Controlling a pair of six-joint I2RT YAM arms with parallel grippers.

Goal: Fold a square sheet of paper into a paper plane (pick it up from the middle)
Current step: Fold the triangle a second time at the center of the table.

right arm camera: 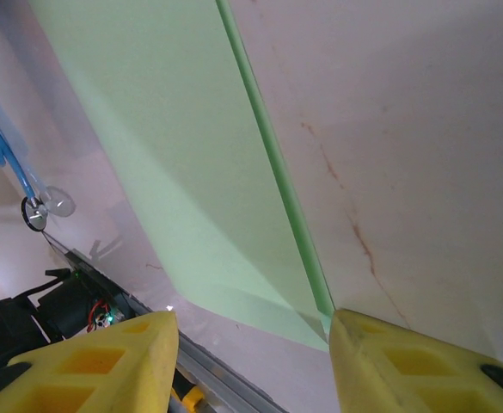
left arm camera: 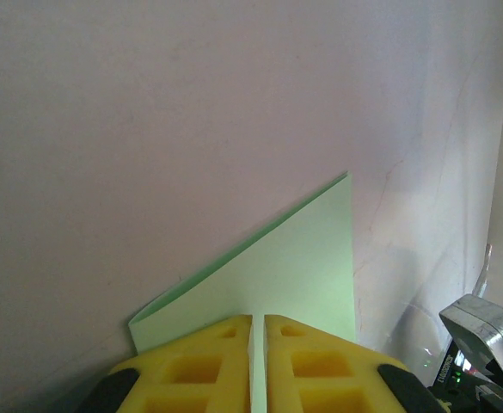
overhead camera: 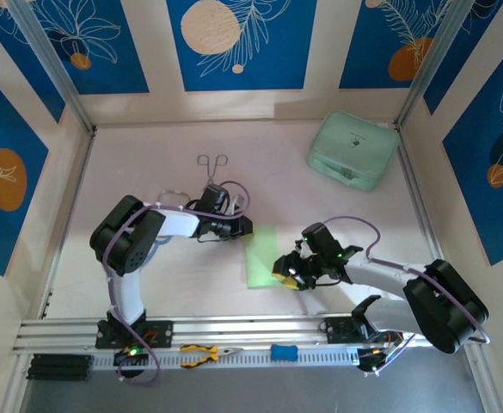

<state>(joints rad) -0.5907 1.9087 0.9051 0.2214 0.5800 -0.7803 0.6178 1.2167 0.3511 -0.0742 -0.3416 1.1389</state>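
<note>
2 claws are mine, and both hang low over the white table, near its middle. Between them lies the sheet of paper, light green and plain. It is folded to a long narrow rectangle and lies flat on the table, with its long side pointing away from my bases.

My left claw is at the far left corner of the sheet. In the left wrist view its 2 yellow fingers stand almost together, with only a thin slit between them. The sheet runs right up to that slit, so I take it that this claw is clamped on the edge of the paper. The 2 layers of the fold show along the left edge there.

My right claw is at the near right corner of the sheet. In the right wrist view its fingers stand well apart and hold nothing, and bare table shows between them. The double edge of the sheet ends just beside the right-hand finger.

Far on the right a mint-green case sits, well apart from the paper. Metal tongs lie beyond my left claw. Pliers with yellow handles rest on the rail by my bases
</note>
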